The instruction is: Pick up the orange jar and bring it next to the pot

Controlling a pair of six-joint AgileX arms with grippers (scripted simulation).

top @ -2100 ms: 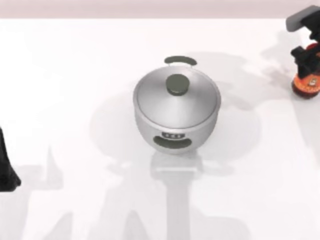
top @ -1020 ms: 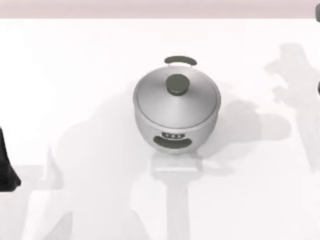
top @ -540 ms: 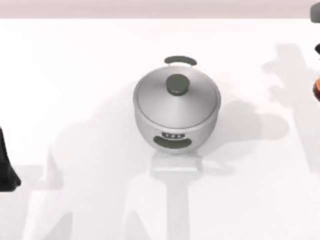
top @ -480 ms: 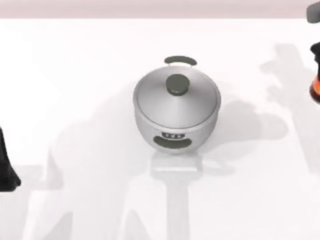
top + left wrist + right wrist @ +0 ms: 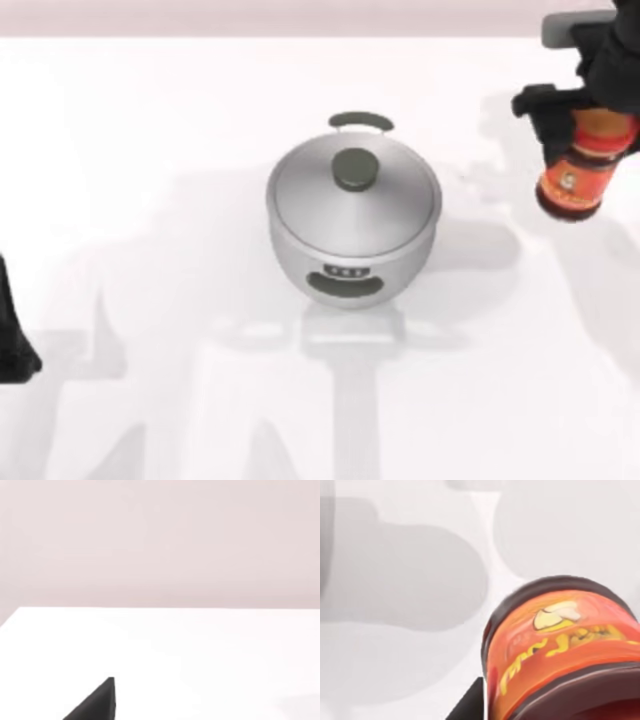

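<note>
The silver pot with its domed lid, dark knob and two dark handles stands at the table's middle. The orange jar hangs lifted above the table at the far right, well apart from the pot, with my right gripper shut on its upper part. In the right wrist view the orange jar fills the near corner, its label and dark base showing, one dark finger against its side. My left arm is parked at the left edge; only a dark fingertip shows in its wrist view.
White table surface all around the pot, crossed by soft grey shadows. A pale wall strip runs along the far edge.
The right gripper, near the right edge or out of view before, has come back leftward into view carrying the jar, now lifted off the table. The pot and left arm have not moved.
</note>
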